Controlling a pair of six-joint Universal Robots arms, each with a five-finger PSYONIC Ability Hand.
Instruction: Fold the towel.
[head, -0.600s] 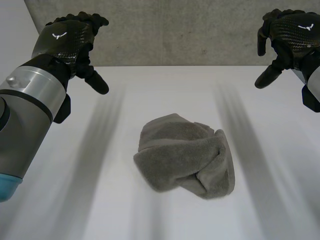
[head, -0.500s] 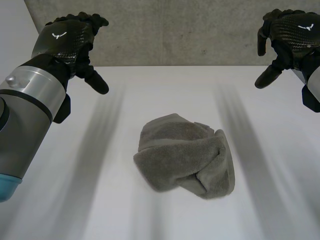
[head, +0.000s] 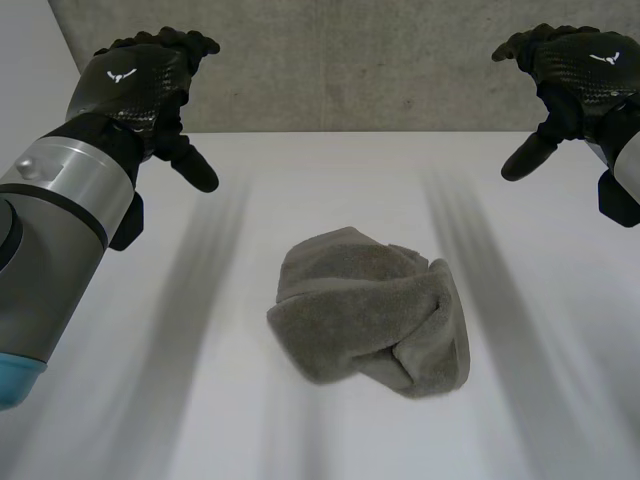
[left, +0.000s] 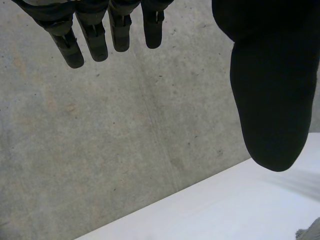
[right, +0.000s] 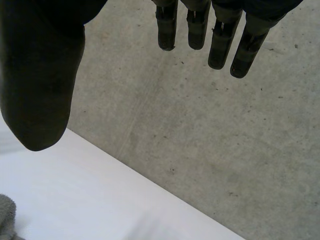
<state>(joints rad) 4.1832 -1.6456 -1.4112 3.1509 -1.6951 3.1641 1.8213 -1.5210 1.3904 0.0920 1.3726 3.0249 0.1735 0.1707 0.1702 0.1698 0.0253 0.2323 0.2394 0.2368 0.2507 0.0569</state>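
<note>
Grey wall (head: 350, 60), lumpy towel (head: 370, 315)

White tabletop (head: 200, 400) holds the towel, bunched up in the middle. Left robot hand (head: 135, 85) and right robot hand (head: 580, 70) hang high and apart, fingers loose and empty, likely ready to grab each side.

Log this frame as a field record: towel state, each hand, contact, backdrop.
towel: grey towel, bunched in a crumpled heap mid-table, not folded
left hand: left hand raised over the table's far left side, fingers relaxed, holding nothing
right hand: right hand raised over the far right side, fingers relaxed, holding nothing
contact: neither hand touches the towel
surface: white table
backdrop: concrete wall
</note>
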